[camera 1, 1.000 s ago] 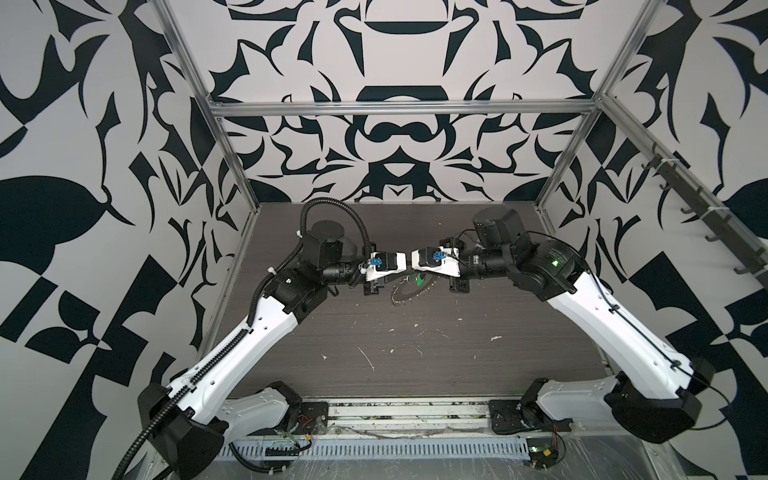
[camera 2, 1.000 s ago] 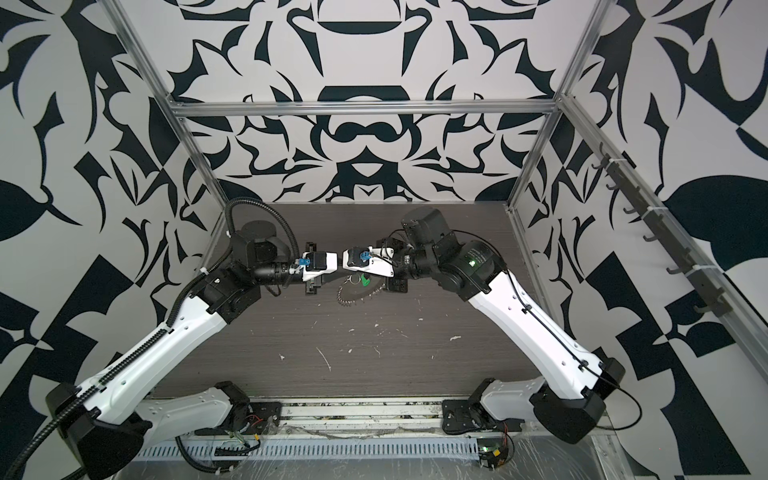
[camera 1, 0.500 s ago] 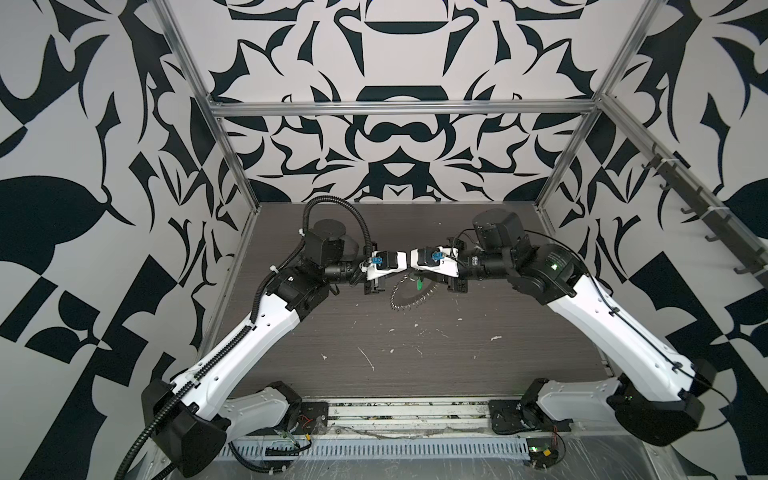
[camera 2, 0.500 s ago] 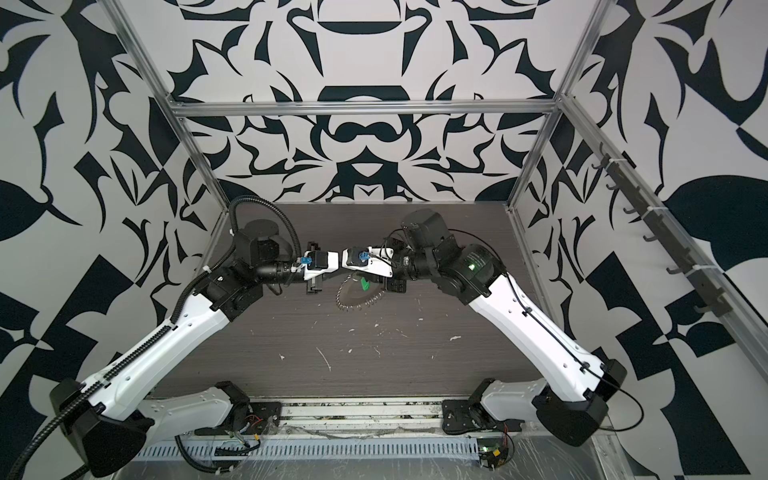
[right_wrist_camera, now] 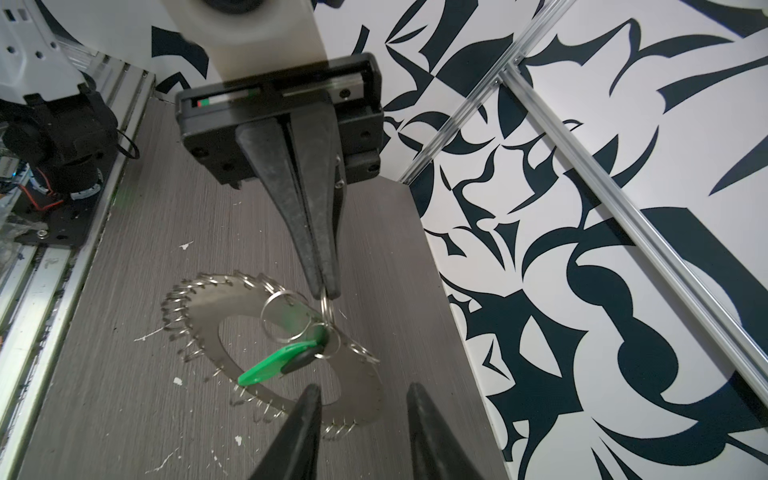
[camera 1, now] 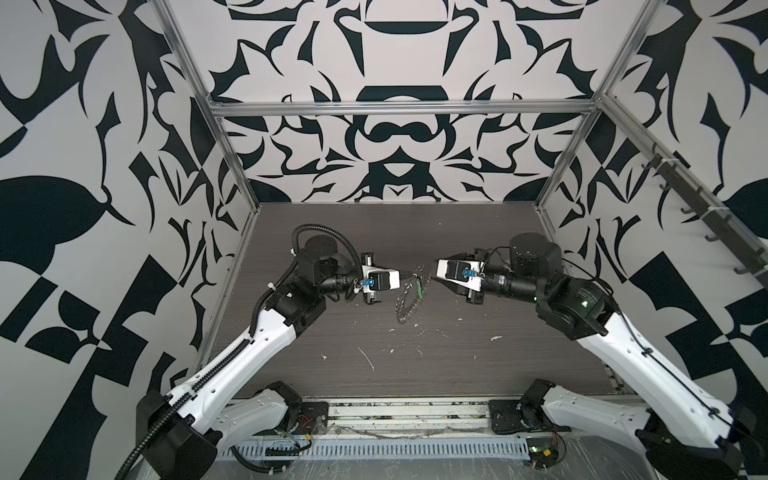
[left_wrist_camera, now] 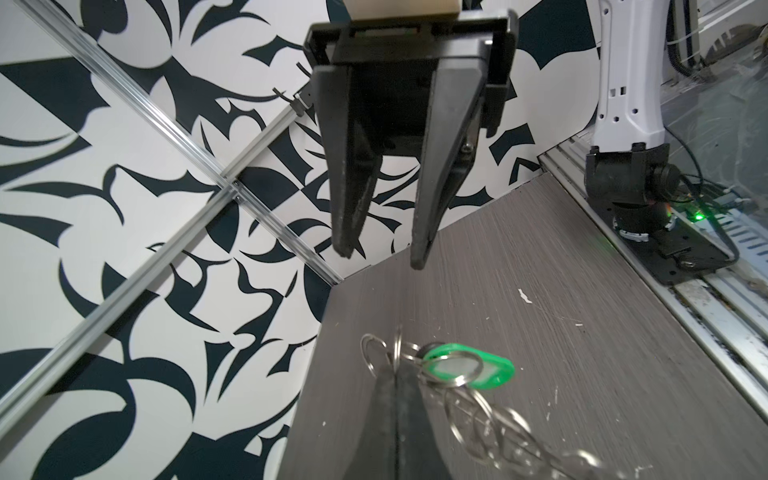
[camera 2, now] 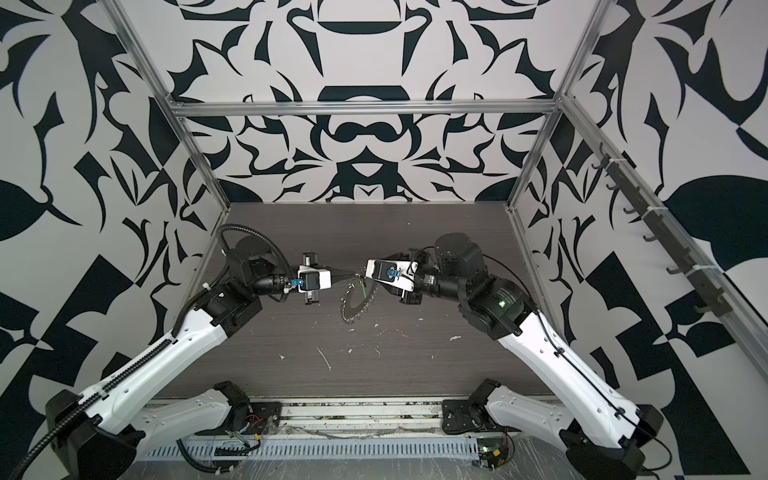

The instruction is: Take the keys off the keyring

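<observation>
The right wrist view shows what the top views blur: the left gripper (right_wrist_camera: 326, 289) pinched shut on the tilted keyring's (right_wrist_camera: 208, 320) rim, the green-tagged key (right_wrist_camera: 274, 368) hanging across its hole, while the left wrist view shows the right gripper (left_wrist_camera: 380, 258) parted and empty.

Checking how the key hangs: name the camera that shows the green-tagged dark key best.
The right wrist view: the small dark key with its green oblong plastic tag shows whole, against the flat silvery metal keyring. The left wrist view shows mostly the tag; both top views, only a green sliver.

Top views look down from above; close wrist cameras share the keyring (right_wrist_camera: 232, 299).
</observation>
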Available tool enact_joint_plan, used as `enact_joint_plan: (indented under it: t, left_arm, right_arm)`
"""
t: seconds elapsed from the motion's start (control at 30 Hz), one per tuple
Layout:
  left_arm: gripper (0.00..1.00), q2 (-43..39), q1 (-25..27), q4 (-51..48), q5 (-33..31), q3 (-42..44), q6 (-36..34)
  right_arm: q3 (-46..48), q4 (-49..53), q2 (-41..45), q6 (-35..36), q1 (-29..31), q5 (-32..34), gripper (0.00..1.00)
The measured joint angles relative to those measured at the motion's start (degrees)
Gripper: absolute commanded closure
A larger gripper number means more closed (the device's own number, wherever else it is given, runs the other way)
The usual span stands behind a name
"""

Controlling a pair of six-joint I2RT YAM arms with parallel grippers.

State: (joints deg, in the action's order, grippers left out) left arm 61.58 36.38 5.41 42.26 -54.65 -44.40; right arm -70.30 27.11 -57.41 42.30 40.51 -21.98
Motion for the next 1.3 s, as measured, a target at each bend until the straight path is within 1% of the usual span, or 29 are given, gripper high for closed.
enact_joint_plan:
  t: [0.17,0.47,0.8,1.2,1.27,1.3]
  left_arm:
    - [1.00,-0.90,0.00,8.11,0.02,3.87,-0.44]
    - [1.00,-0.07,0.00,15.91,1.40,4.44,2.47]
    - [1.00,0.52,-0.04,16.85,2.21,4.44,3.91]
    - [1.00,0.52,-0.04,16.20,2.91,4.44,3.63]
    - [1.00,0.52,-0.07,15.93,2.86,4.44,3.50]
    - [1.00,0.52,-0.13,15.76,2.84,4.44,3.45]
  right_arm:
    - [3.52,-4.39,1.18,1.09,-0.02,-1.46,0.68]
    - [4.33,-8.81,0.72,1.01,-0.04,-4.70,0.77]
    - [3.43,-8.96,-2.05,0.96,-0.33,-7.13,0.85]
    - [0.83,-7.37,-3.37,1.09,-0.37,-8.24,0.87]
    - [0.72,-7.13,-3.72,1.18,-0.37,-8.44,0.89]
    - [0.63,-6.99,-3.85,1.25,-0.37,-8.50,0.92]
